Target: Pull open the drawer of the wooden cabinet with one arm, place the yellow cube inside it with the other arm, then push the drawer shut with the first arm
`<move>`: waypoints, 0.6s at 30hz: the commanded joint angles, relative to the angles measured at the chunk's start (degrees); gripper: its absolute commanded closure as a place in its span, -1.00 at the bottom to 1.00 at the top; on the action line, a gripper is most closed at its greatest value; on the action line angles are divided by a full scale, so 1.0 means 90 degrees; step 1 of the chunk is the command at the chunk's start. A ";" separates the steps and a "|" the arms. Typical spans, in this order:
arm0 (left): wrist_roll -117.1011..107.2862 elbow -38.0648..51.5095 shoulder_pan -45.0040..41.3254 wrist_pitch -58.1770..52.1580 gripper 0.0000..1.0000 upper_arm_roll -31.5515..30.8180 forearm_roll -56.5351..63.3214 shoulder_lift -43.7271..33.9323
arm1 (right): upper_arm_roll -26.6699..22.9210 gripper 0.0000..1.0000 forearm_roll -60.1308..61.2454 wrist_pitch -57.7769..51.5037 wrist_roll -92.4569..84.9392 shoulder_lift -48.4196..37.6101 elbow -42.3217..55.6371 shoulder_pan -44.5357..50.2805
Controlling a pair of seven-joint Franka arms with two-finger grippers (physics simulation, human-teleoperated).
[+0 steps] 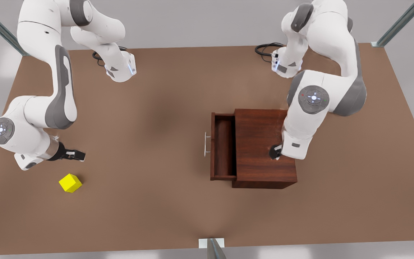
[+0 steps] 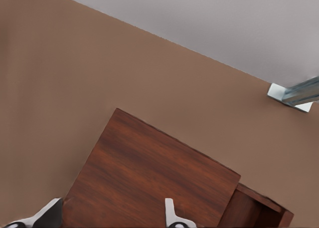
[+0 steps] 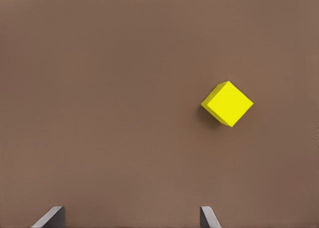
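Observation:
The wooden cabinet stands right of centre on the table in the front view. Its drawer is pulled out toward the front view's left, silver handle leading, and nothing lies inside. My left gripper hovers over the cabinet top, open and holding nothing; a corner of the drawer shows beside it. The yellow cube lies on the table at the front view's left. My right gripper hangs open just above and behind the cube, apart from it, fingers wide.
The brown table stretches between cube and cabinet. Both arm bases stand at its far edge with black cables. Metal frame struts rise at the corners and at the near edge.

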 commanded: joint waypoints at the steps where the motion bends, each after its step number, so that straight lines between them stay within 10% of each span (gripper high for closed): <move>1: 0.4893 -0.3008 0.0782 0.0830 -1.00 0.0041 -0.0995 -0.2171 | -0.0010 -1.00 0.0228 0.0126 0.3301 0.0282 0.0215 -0.0279; 18: 0.5091 -0.2994 0.0910 0.0092 -1.00 0.0413 -0.1015 -0.2243 | 0.0068 -1.00 0.0629 0.1494 0.6045 0.1835 0.0645 -0.1070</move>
